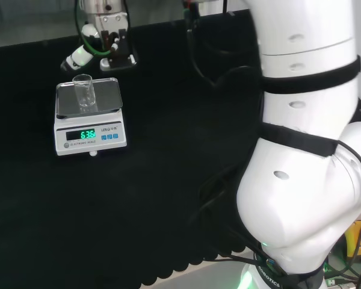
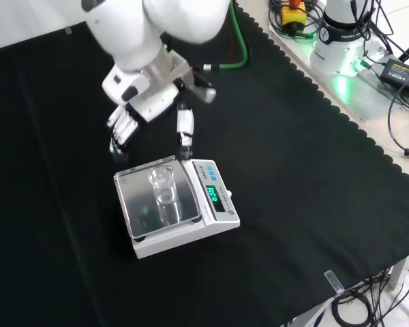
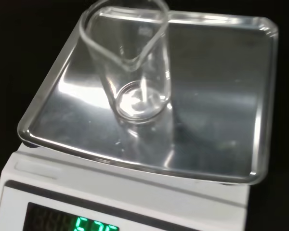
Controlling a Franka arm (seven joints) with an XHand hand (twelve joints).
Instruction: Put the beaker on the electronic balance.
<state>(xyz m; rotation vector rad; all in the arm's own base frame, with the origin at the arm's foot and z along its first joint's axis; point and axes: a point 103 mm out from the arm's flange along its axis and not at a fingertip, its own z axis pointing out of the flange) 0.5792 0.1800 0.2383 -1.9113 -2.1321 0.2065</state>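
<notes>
I see the hand (image 2: 133, 102) hovering just beyond the electronic balance (image 2: 180, 204), apart from it, fingers (image 2: 123, 126) seemingly relaxed and holding nothing. The clear glass beaker (image 2: 163, 189) stands upright on the balance's steel pan (image 2: 140, 211), display lit green.
</notes>
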